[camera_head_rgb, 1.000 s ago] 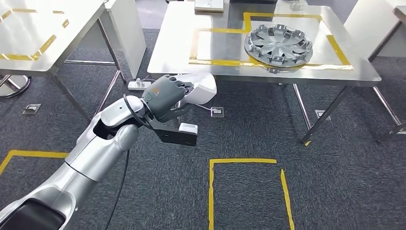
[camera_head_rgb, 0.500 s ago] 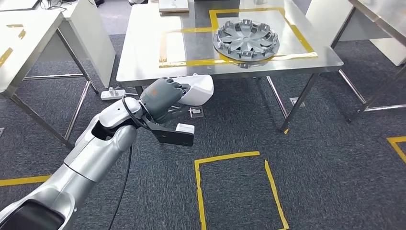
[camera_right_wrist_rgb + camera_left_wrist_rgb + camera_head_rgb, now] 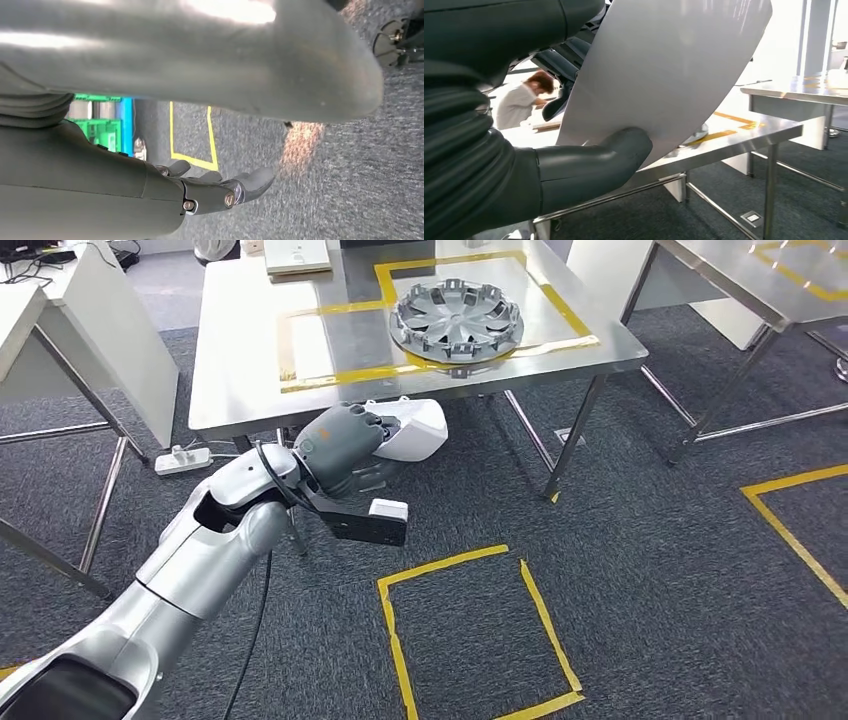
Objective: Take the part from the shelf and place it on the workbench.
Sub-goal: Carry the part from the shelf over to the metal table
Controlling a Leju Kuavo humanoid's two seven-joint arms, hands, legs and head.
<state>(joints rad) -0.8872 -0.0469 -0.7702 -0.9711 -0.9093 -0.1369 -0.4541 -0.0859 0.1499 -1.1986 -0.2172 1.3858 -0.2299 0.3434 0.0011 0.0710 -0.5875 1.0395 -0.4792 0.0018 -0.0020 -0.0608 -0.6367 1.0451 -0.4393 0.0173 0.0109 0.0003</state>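
Your left hand (image 3: 345, 445) is wrapped around the near end of the smooth white curved plastic part (image 3: 412, 430), and it's got it firmly: in the left wrist view the thick grey thumb (image 3: 594, 162) presses flat against the part's glossy white face (image 3: 664, 75) with the darker fingers (image 3: 561, 60) clamped on the other side. The part sticks out ahead of the hand, carried in the air, off every surface, its far end level with the near edge of the shiny steel workbench (image 3: 240, 390) just beyond it but higher than the top.

Further out from the hand, on that workbench, you've got a round silver wheel cover (image 3: 456, 319) lying flat inside a rectangle of yellow tape (image 3: 340, 375). Off past the bench, the left wrist view catches a person in a white top (image 3: 521, 102) bent over another surface.

Below the hand, on the dark grey carpet (image 3: 650, 570), there's a yellow taped square outline (image 3: 470, 630), and a white power strip (image 3: 182, 457) lies near the bench leg.

Your right hand (image 3: 220, 190) hangs over the carpet, fingers loosely extended, slightly apart, nothing in them.
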